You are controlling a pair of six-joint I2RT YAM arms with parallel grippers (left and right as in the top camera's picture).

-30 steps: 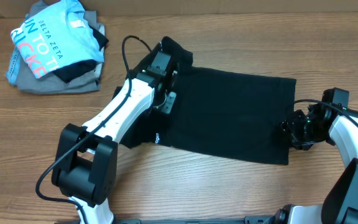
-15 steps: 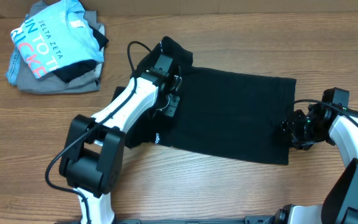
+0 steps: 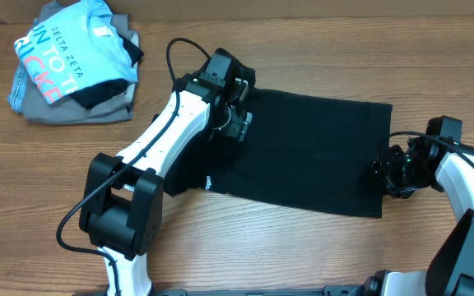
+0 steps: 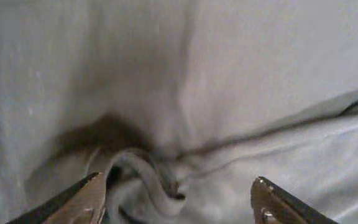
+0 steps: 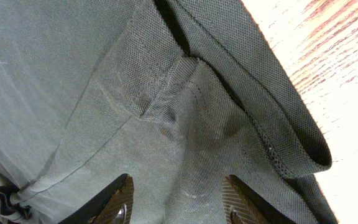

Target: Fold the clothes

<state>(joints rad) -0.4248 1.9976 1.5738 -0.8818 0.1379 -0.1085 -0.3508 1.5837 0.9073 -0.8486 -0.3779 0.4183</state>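
The black T-shirt point(image 3: 311, 152) lies spread across the wooden table, folded into a rough rectangle, with a small white logo point(image 3: 207, 180) near its lower left edge. My left gripper point(image 3: 241, 111) hovers over the shirt's upper left part. In the left wrist view its jaws point(image 4: 176, 186) stand wide apart, and a bunched fold of fabric point(image 4: 148, 177) lies loose between them. At the shirt's right edge, my right gripper point(image 3: 389, 174) sits low on the cloth. Its fingers point(image 5: 179, 186) stand apart over flat fabric, next to a folded hem point(image 5: 291, 143).
A pile of other clothes point(image 3: 72, 62) sits at the back left, topped by a light blue printed shirt over a grey garment. Bare wooden table point(image 3: 303, 255) runs along the front. A black cable point(image 3: 175, 53) loops above the left arm.
My left gripper has opened and let go of the bunched fabric, shifting slightly right and toward the back. The right arm and the shirt's outline have not moved.
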